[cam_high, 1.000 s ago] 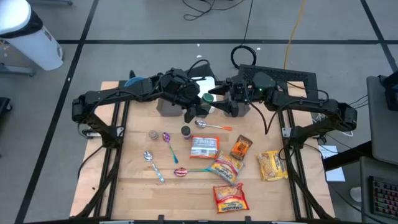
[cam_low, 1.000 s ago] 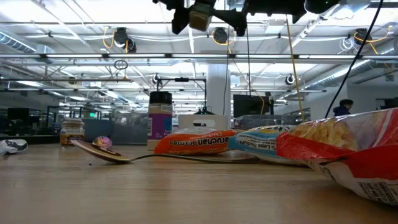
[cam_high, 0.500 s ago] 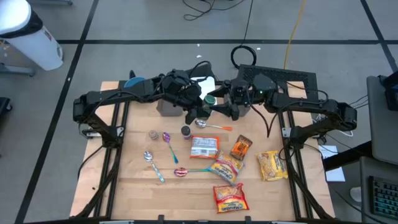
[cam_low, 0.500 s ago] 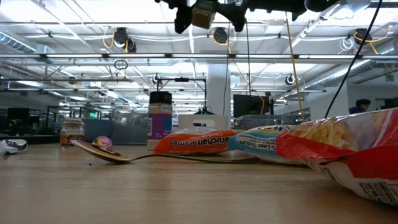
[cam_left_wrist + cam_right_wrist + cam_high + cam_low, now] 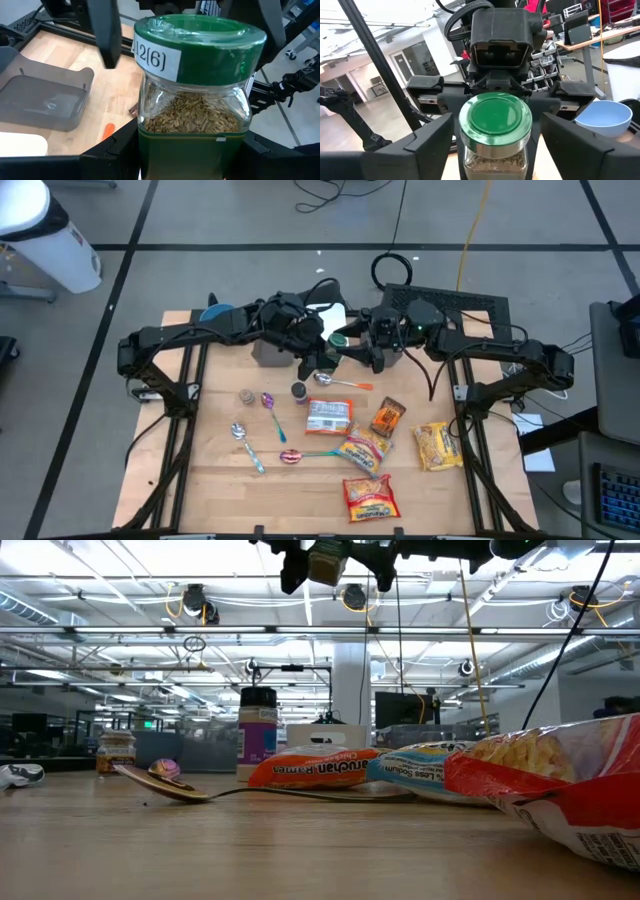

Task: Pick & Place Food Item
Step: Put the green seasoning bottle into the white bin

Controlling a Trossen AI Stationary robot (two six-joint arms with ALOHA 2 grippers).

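We see the spice jar [image 5: 200, 95] held up in the air above the far middle of the table [image 5: 215, 470], clamped between the fingers of the left gripper [image 5: 322, 360]. Its green lid [image 5: 495, 120] faces the right gripper [image 5: 352, 348], whose fingers stand spread wide, one on each side of the lid, without gripping it as far as we can make out. In the left wrist view the jar fills most of the picture, so its base is cut off; a white label on the lid's rim reads partly, and we cannot be sure of every character. From above, the jar itself is mostly hidden between the two dark arms, with only a green spot showing. In the low view the jar [image 5: 328, 562] hangs at the very top edge, the grippers cropped. A grey tray [image 5: 45, 102] sits on the table below, beside a blue bowl [image 5: 602, 116]. Nearer the front lie ramen packets [image 5: 328, 416], snack bags [image 5: 438, 446], spoons [image 5: 272, 410] and a small dark jar [image 5: 298, 391]. The low view shows the nearest bag [image 5: 570, 790] only in part.
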